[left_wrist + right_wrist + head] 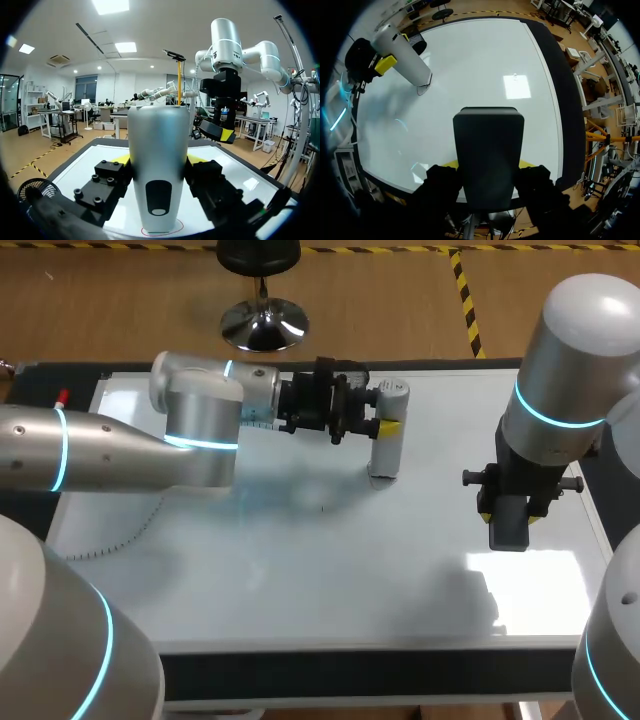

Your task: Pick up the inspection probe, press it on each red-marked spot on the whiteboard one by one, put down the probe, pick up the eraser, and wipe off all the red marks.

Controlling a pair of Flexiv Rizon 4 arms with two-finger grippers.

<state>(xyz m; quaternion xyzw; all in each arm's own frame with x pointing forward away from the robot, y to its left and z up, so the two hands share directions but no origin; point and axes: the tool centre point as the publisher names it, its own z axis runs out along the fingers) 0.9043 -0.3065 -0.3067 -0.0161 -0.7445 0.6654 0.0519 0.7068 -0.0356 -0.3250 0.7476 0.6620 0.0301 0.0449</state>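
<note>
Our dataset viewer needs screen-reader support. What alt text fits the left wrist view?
The left gripper clamps an upright silver probe, its base on a red circle on the whiteboard. Ahead, the right gripper holds a dark eraser above the board.

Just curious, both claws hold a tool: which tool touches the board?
The left gripper's silver probe, standing on a red ring; the right gripper's black eraser hangs above the board.
</note>
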